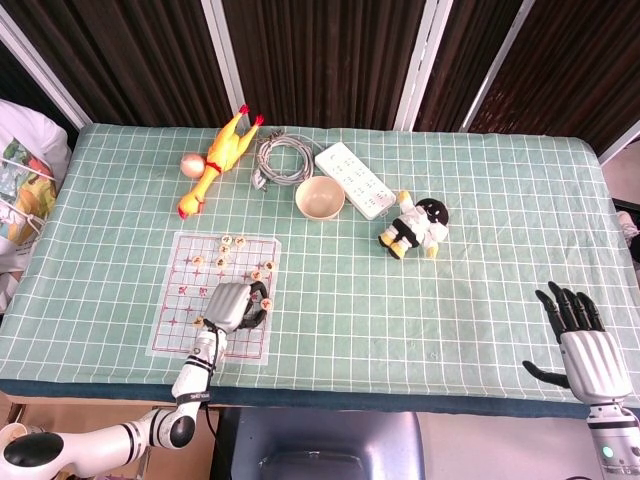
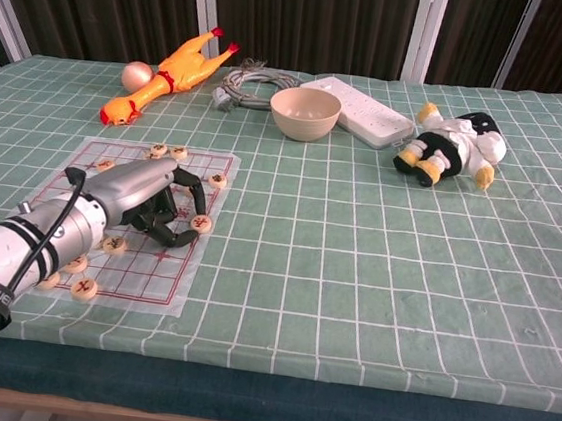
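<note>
Discs of pale wood (image 2: 201, 223) sit just past my left robot hand (image 2: 151, 200), fingers curled narrow over the glossy plastic board (image 2: 166, 271), holding nothing I can see.

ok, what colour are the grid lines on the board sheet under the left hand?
Red lines on the translucent plastic board sheet; clearest in the chest view.

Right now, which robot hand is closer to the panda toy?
The right hand, open by the table's front right corner, looks slightly closer to the panda toy. The left hand sits over the chess board, far left.
</note>
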Controlling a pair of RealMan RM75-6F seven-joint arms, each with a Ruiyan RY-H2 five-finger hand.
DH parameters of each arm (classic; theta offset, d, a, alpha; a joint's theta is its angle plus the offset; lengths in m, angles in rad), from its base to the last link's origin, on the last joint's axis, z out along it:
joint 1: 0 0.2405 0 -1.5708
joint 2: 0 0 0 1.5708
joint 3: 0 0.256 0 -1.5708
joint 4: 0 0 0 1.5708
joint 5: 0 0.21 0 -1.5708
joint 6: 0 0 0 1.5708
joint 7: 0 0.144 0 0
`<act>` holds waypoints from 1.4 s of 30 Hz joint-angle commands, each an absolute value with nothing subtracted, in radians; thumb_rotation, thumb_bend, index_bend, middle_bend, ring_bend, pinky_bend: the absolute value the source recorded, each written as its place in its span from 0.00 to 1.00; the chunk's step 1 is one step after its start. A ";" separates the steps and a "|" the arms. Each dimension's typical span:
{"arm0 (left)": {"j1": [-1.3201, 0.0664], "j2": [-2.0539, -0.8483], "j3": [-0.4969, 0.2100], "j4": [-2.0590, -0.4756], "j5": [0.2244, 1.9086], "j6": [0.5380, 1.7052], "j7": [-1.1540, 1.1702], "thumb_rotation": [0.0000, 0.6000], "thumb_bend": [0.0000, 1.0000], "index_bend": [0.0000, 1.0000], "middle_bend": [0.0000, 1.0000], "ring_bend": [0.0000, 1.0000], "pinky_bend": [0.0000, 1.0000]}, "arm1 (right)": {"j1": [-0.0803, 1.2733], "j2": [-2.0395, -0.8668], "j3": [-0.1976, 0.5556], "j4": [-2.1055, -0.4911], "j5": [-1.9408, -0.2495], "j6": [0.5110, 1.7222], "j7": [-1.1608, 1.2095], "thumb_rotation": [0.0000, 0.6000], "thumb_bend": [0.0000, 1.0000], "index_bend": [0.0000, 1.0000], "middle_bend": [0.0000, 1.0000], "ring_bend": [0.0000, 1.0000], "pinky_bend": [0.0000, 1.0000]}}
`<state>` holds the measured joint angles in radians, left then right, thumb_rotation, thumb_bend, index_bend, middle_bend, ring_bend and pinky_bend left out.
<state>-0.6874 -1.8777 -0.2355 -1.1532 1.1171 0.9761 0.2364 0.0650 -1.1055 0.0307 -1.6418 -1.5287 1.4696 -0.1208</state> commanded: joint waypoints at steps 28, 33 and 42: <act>-0.739 -1.922 -0.298 -1.059 1.087 0.970 0.188 1.00 0.35 0.49 1.00 1.00 1.00 | 0.062 -1.101 0.032 -1.642 -1.529 1.474 -0.112 1.00 0.13 0.00 0.00 0.00 0.00; -0.748 -1.936 -0.299 -1.044 1.082 0.962 0.192 1.00 0.35 0.47 1.00 1.00 1.00 | 0.063 -1.100 0.029 -1.643 -1.533 1.473 -0.113 1.00 0.12 0.00 0.00 0.00 0.00; -0.751 -1.941 -0.295 -1.030 1.080 0.956 0.192 1.00 0.35 0.39 1.00 1.00 1.00 | 0.058 -1.096 0.031 -1.642 -1.534 1.482 -0.105 1.00 0.13 0.00 0.00 0.00 0.00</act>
